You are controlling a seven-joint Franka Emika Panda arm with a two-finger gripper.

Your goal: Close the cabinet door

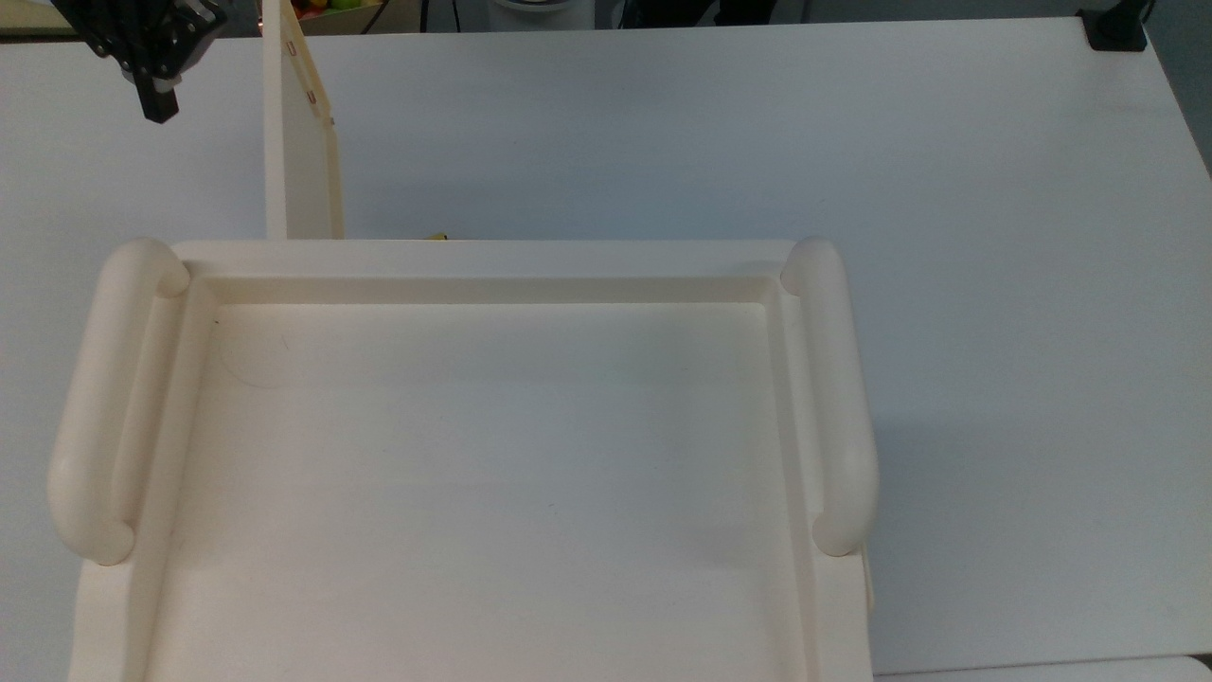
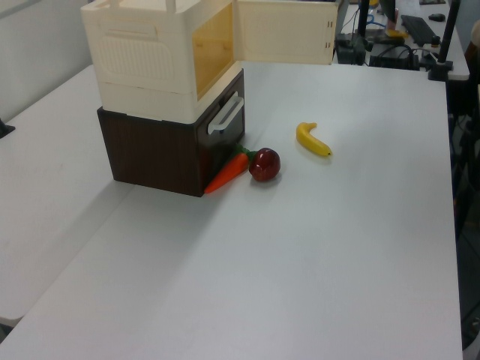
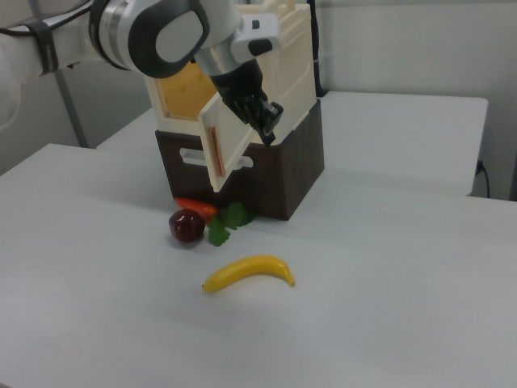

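Observation:
The cream cabinet [image 2: 150, 60] stands on a dark brown drawer unit, and its recessed tray top [image 1: 492, 455] has tubular handles at both sides. The cabinet door [image 1: 301, 142] stands swung wide open; it is a thin cream panel [image 3: 226, 141] with small fittings along one edge. My gripper [image 1: 159, 102] hangs at the top view's upper left, left of the door with a gap between them. In the right view the gripper [image 3: 271, 120] is just right of the door's outer face, by the cabinet's front. Its fingers look shut with nothing held.
A dark brown drawer unit [image 2: 161, 154] with a white handle carries the cabinet. On the white table [image 2: 315, 247] in front lie a carrot [image 2: 227, 172], a red apple [image 2: 264, 164] and a banana [image 2: 313, 140]. Cables and gear sit beyond the table's far edge.

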